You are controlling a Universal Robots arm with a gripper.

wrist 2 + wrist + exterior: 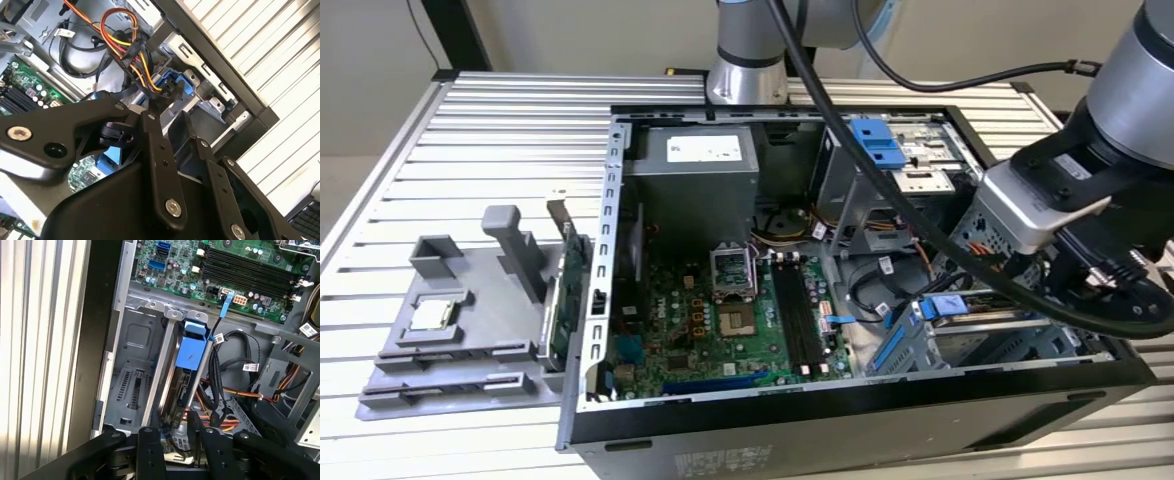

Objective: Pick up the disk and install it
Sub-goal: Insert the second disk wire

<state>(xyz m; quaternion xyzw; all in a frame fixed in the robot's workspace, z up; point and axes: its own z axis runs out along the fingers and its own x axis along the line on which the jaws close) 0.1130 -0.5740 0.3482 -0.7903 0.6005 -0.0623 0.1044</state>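
Gripper (172,432) open over disk (184,382) edge-up in drive bay (137,340); stiff, heavyish, shock-sensitive; hold by side rails.

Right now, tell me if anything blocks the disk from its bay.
Nothing visible does: the disk already stands on edge inside the metal bay. The cables lie beside it, not across its way.
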